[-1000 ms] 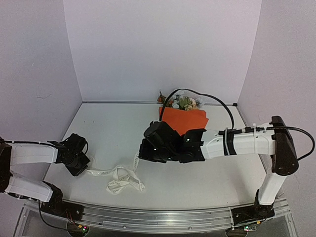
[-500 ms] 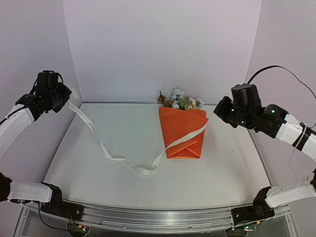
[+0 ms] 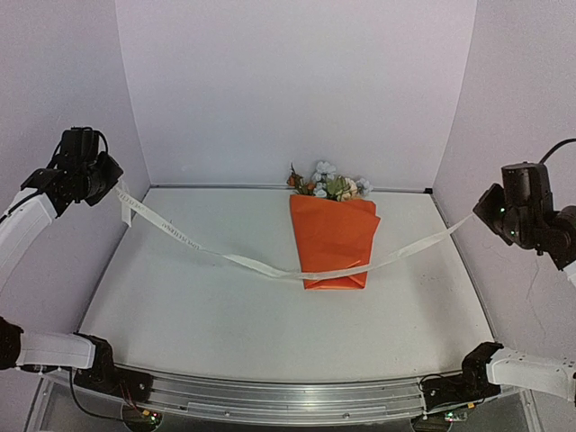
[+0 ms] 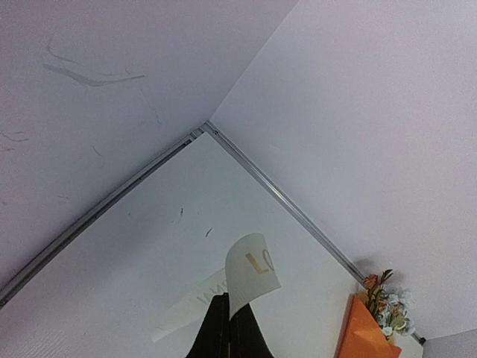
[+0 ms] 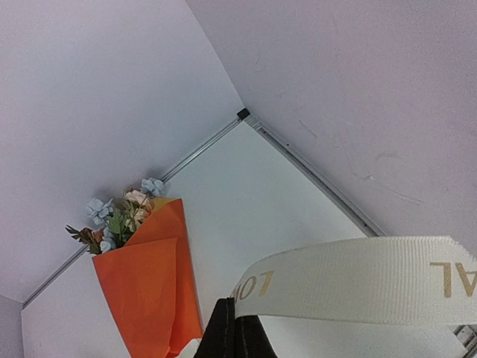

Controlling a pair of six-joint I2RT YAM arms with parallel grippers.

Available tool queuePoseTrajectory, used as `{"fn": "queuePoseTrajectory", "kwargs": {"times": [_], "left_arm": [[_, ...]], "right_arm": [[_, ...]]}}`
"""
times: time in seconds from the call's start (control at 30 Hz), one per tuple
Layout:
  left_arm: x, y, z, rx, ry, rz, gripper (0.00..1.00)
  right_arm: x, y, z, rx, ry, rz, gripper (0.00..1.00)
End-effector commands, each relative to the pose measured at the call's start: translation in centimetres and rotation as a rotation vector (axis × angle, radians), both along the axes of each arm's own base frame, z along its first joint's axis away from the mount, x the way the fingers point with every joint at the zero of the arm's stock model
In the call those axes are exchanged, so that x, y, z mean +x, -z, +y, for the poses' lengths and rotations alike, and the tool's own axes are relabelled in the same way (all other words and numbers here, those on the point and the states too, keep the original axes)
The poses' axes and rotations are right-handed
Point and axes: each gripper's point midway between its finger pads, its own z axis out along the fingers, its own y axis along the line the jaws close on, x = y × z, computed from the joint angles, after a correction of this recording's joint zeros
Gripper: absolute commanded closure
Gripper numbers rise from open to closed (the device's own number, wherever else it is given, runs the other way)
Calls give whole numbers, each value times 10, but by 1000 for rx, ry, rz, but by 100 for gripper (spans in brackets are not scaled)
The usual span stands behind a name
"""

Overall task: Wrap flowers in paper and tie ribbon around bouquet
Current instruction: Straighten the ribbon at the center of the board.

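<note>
Bouquet (image 3: 331, 236) lies flat at back-centre of the worktop (image 3: 207, 315). Tapering orange paper (image 3: 335, 225) with a fold flap on the right. Pale blue, peach and rust flowers (image 3: 328, 185) poke out the top toward the back wall. Cream ribbon (image 3: 193, 243) with gold lettering spans side to side, crossing over the wrap's narrow lower end. Left jaws clenched on the ribbon's left end, right jaws clenched on its right end, both raised near the side walls. Versus half a second back: the slack is off the worktop and the ribbon is near-straight. It crosses lower on the wrap. Right arm further out right, left arm about the same.
</note>
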Motion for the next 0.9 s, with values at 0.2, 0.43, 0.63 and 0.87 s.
{"fn": "queuePoseTrajectory", "kwargs": {"times": [0.2,0.43,0.63,0.87], "left_arm": [[-52,48,-17,-90,121,108,100],[-71,118,-27,-157,158,218,100],[-72,150,-27,-183,134,266,100],[-60,168,-16,-145,61,298,100]], "right_arm": [[-61,-11,-65,-170,216,54,100],[-41,22,-69,-258,306,200,100],[-9,52,-82,-223,385,317,100],[22,78,-103,-147,427,425,100]]}}
